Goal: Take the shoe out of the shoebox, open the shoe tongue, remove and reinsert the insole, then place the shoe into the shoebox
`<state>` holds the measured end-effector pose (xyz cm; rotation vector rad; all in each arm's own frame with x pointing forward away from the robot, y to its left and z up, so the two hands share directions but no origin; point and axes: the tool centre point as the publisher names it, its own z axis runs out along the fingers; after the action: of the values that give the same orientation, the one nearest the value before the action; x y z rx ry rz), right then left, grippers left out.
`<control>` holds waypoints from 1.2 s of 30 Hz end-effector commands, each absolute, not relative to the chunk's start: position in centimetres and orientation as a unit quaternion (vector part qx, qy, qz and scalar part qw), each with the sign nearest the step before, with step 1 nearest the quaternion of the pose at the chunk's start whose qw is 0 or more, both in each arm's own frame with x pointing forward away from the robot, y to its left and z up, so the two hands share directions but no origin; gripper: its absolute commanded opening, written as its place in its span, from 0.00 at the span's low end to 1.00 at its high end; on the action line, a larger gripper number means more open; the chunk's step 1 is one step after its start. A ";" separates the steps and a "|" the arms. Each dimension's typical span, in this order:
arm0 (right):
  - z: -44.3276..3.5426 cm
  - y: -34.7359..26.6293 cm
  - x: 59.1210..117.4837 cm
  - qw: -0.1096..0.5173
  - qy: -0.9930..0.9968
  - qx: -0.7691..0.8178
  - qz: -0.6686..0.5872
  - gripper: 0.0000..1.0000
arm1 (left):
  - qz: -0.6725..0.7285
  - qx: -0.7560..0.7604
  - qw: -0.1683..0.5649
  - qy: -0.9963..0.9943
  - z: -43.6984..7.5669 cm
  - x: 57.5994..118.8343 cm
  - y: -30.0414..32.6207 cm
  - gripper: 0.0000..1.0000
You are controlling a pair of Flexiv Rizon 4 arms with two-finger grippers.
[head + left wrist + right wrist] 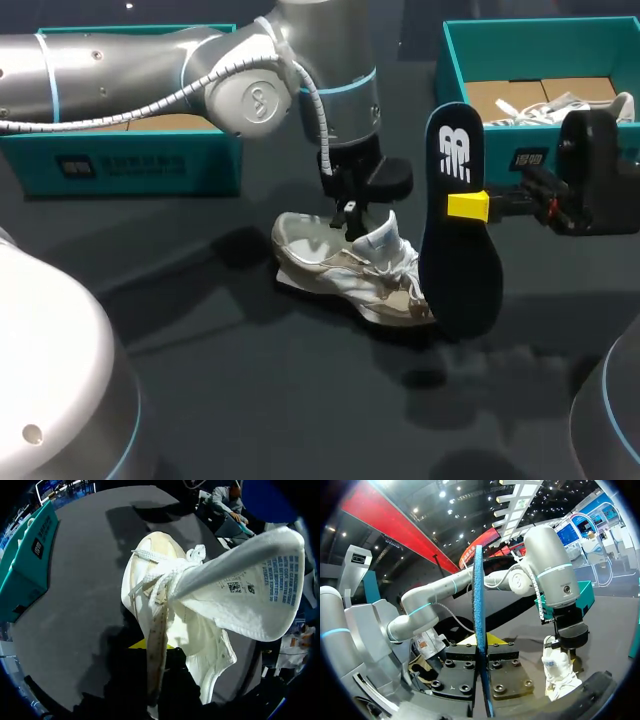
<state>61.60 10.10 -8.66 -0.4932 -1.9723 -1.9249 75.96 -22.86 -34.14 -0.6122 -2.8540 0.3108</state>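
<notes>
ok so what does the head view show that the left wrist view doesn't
Only the head view: the right gripper holding the black insole upright, and the left shoebox and right shoebox together. Only the left wrist view: the printed label under the raised tongue, and the laces close up. Both: the white shoe on the dark table, plus one teal shoebox, though which one the wrist view catches is unclear.

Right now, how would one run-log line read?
right gripper: shut on black foam insole, upright | white-beige sneaker: on dark table, tongue raised | left gripper: at its opening
</notes>
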 end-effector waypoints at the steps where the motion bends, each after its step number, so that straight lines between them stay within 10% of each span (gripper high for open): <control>1: -8.7 10.2 61.5 0.169 -0.694 -0.174 -0.677 0.00 | 0.099 -0.338 0.069 -0.933 -32.4 76.0 -22.4 0.00; 36: -8.7 10.2 61.5 0.169 -0.694 -0.174 -0.677 0.00 | 0.084 -0.738 -0.008 -0.669 -31.8 74.1 -21.4 0.00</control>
<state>61.65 10.13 -8.68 -0.4922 -1.9718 -1.9248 74.40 -21.11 -31.33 -2.2784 -2.1657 0.2675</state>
